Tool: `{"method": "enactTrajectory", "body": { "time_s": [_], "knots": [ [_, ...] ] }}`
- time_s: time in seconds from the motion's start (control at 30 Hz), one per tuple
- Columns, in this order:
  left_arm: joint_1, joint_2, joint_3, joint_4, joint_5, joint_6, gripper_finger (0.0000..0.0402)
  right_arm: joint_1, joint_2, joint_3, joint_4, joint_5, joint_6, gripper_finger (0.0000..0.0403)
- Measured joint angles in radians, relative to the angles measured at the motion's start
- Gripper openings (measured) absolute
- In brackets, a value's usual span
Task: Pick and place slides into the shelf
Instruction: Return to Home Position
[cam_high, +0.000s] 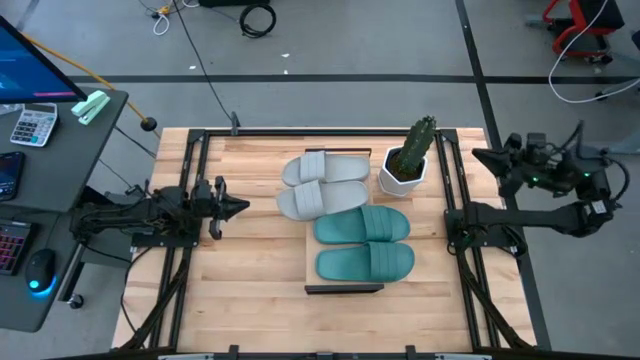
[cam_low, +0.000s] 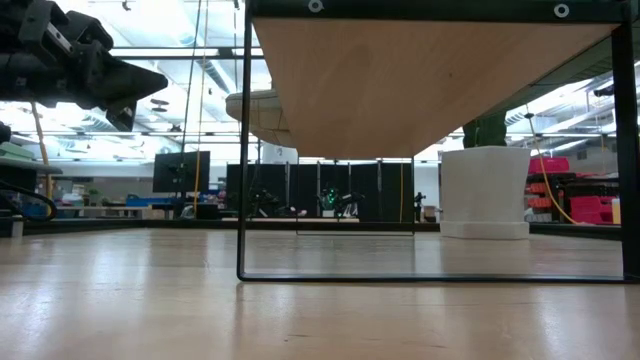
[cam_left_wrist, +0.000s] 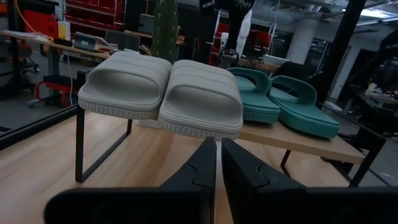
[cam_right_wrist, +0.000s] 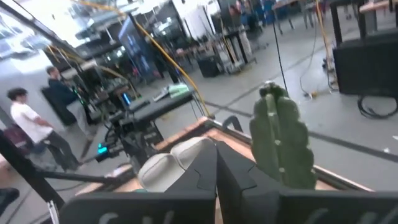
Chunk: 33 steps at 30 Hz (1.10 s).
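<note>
All four slides lie soles down on the shelf's (cam_high: 343, 289) light wood top. The two light grey slides (cam_high: 322, 168) (cam_high: 310, 200) sit at its far end, their toes overhanging the left side (cam_left_wrist: 202, 93) (cam_low: 255, 105). The two teal slides (cam_high: 362, 225) (cam_high: 365, 262) lie side by side nearer. My left gripper (cam_high: 240, 207) (cam_left_wrist: 217, 163) hovers shut over the table, left of the grey slides and pointing at them. My right gripper (cam_high: 478, 155) (cam_right_wrist: 216, 165) is shut and raised by the table's far right corner. Neither touches anything.
A green cactus (cam_high: 420, 140) (cam_right_wrist: 283, 140) in a white pot (cam_low: 485, 190) stands on the table just right of the grey slides. Dark frame rails (cam_high: 190, 200) run along both table sides. Bare wood lies left of the shelf (cam_high: 260, 260). People (cam_right_wrist: 28, 124) stand beyond the table.
</note>
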Motion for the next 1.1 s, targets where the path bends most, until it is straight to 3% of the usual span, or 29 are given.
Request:
{"method": "enactTrajectory", "body": {
  "time_s": [0.23, 0.37, 0.57, 0.87, 1.1],
  "knots": [
    [0.000, 0.000, 0.000, 0.001, 0.003, -0.001, 0.0022, 0.000, -0.220, -0.089, 0.011, -0.001, -0.025, 0.0002],
    [0.000, 0.000, 0.000, 0.001, 0.003, -0.001, 0.0017, -0.001, -0.215, -0.081, -0.003, -0.060, -0.063, 0.0002],
    [0.000, 0.007, 0.000, -0.001, 0.004, 0.000, 0.0023, 0.000, -0.220, -0.185, 0.264, -0.167, -0.153, 0.0002],
    [0.000, 0.006, 0.000, -0.003, 0.004, 0.000, 0.0036, 0.000, -0.225, -0.363, 0.420, -0.252, -0.135, 0.0002],
    [0.000, 0.006, 0.000, -0.004, 0.003, 0.000, 0.0027, 0.000, -0.226, -0.518, 0.706, -0.316, -0.091, 0.0002]
  ]
}}
